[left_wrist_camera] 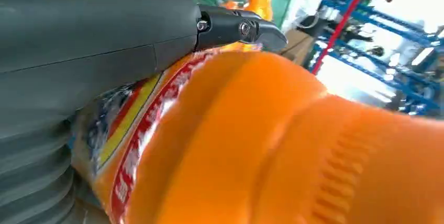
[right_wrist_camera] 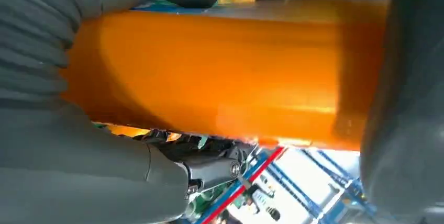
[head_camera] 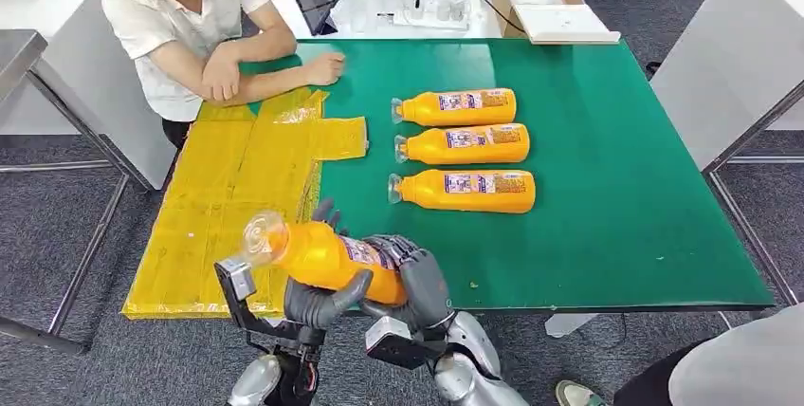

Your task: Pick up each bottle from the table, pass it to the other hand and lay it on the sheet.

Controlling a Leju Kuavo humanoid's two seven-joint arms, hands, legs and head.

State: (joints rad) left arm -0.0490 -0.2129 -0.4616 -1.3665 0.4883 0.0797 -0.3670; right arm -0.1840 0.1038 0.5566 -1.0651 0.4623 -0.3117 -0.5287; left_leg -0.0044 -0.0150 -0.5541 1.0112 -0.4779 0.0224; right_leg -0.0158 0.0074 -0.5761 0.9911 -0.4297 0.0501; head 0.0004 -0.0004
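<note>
Handover at the bottom centre of the frame: the right hand held the orange bottle.
The right hand fingers were wrapped around it and the left hand fingers were open; the receiving grip needed to be firm before the other let go.

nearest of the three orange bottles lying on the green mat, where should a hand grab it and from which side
Grip the nearest bottle around its labelled mid-body, coming down from above. It lies flat on the green mat, cap pointing toward the yellow sheet, with a gap to the middle bottle, so fingers probably fit on both sides there.

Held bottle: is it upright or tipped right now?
Tipped. The held bottle is tilted cap end up above the table's near edge, clear cap toward the yellow sheet, with the right hand gripping it and the left hand open beside it.
</note>
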